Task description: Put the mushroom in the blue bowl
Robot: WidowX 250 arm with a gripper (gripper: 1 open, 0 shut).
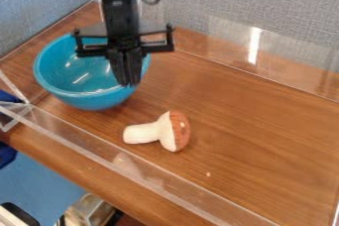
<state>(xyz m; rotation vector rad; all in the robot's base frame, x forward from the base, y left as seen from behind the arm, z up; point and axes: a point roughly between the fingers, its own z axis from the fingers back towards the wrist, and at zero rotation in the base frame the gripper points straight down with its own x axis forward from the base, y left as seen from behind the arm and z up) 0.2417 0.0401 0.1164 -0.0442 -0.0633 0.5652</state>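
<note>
Wooden table: gripper blurred, seemingly empty.

- Counter: brown wood grain, smooth, slight sheen.
- Bowl: turquoise, glossy, smooth walls.
- Mushroom: matt cream stem, reddish-brown cap.
- Barrier: clear, glossy plastic sheet.
- Hand: black, matt.

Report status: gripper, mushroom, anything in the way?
Gripper shut, empty, raised by the blue bowl. Mushroom on its side on the table, not in bowl. Nothing in the way.
</note>
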